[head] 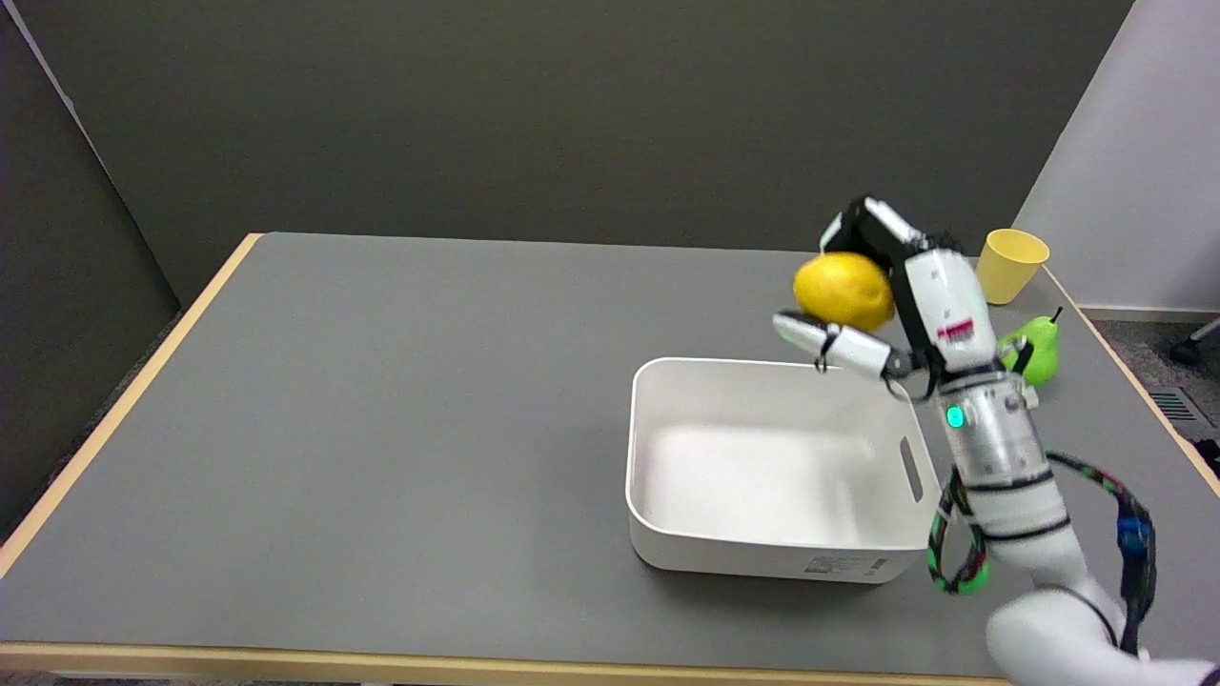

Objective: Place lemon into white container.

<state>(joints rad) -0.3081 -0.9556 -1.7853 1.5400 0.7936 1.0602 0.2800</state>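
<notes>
A yellow lemon point(843, 290) is held in the air by my right hand point(891, 295), with fingers curled over its top and the thumb point(827, 342) under it. The lemon hangs over the far right rim of the white container point(686, 534), a rounded rectangular tub with nothing inside it. My white right arm reaches in from the lower right and passes beside the container's right wall.
A green pear point(1037, 345) lies on the grey table just behind my wrist. A yellow cup point(1010, 265) stands near the far right corner. The table's wooden edges run along the left, front and right sides.
</notes>
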